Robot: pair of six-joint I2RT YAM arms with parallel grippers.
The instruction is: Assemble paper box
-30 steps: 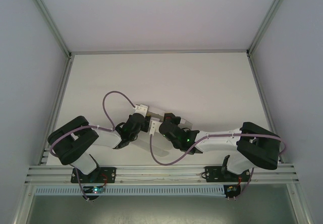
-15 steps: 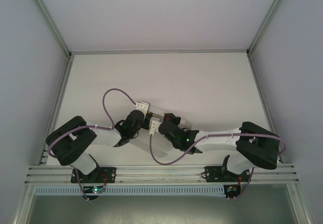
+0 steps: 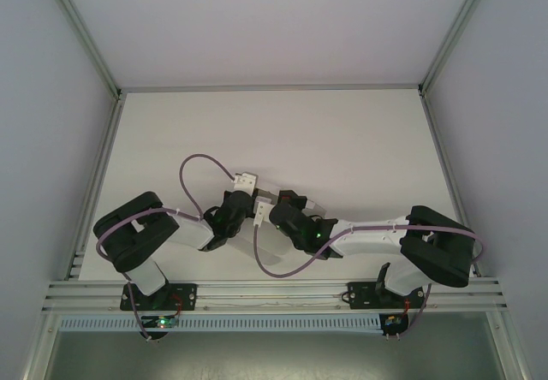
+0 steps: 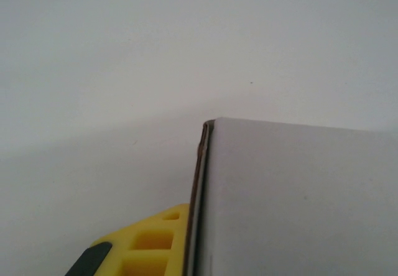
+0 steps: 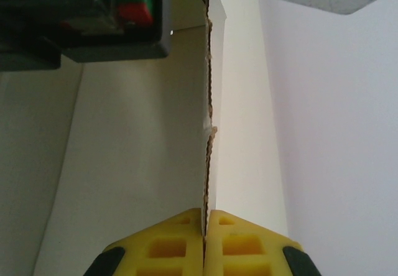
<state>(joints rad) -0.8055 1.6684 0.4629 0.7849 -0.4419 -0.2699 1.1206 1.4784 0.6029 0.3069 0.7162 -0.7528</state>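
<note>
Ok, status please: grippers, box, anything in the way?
Left gripper shut on box. Right gripper shut on its edge. Left arm crowds right arm.

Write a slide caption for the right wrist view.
Right gripper shut on the raw edge of the paper box, its card seen edge-on.

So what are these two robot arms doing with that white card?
Both arms are holding a paper box of thin white card between them, over the near middle of the table. The right end effector is shut on one raw edge of it, and the left end effector is closed on a panel's edge.
</note>
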